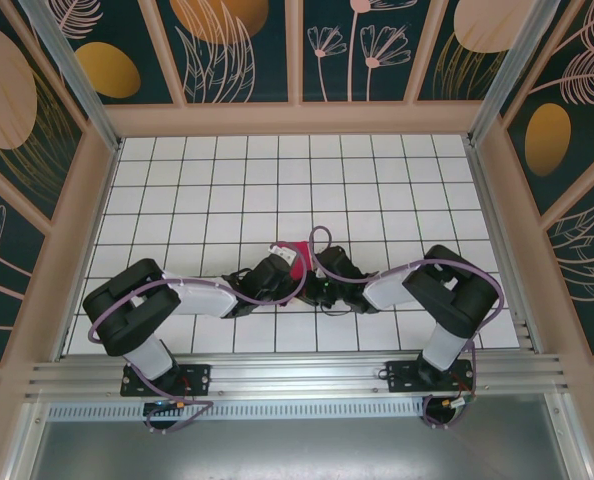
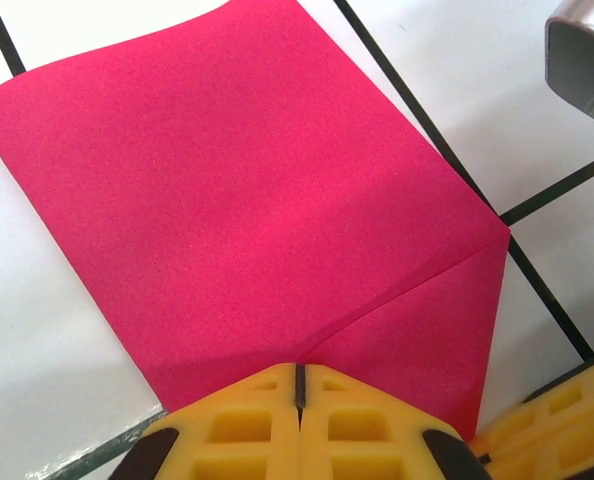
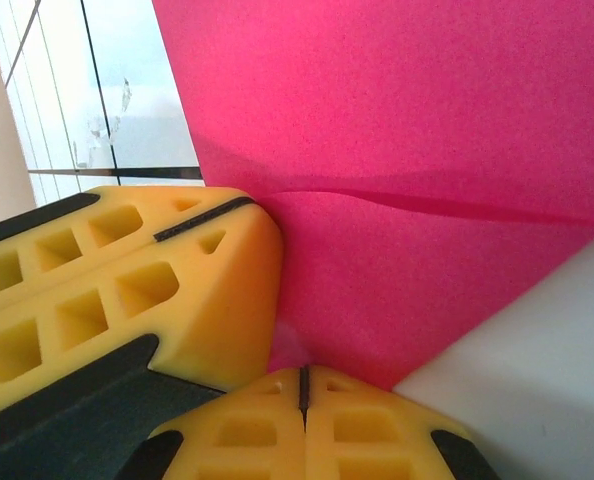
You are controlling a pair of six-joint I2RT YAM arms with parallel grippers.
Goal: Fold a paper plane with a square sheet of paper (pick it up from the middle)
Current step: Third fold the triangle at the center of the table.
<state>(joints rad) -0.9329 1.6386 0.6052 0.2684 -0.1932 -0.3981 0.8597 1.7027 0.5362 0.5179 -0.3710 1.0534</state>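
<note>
Left arm (image 1: 137,310): elbow folded back at the near left, forearm reaching right toward the table's middle.
Left gripper (image 2: 299,385): yellow fingers clenched together, tips at the paper's near edge, nothing between them.
Thin magenta-pink sheet of paper (image 2: 247,200): partly folded with one corner flap, on the white tiled table (image 1: 227,180) between both grippers.
Right gripper (image 3: 304,385): clenched, tips against the paper, just beside the left one.
Right arm (image 1: 447,295): mirrored, reaching left.

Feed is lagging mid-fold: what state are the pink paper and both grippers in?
Thin magenta-pink paper sheet: lying on white tiled table, one corner flap folded over.
Left gripper, yellow fingers: shut, tips at the paper's edge.
Right gripper, yellow fingers: shut, tips at the paper, beside the left.
</note>
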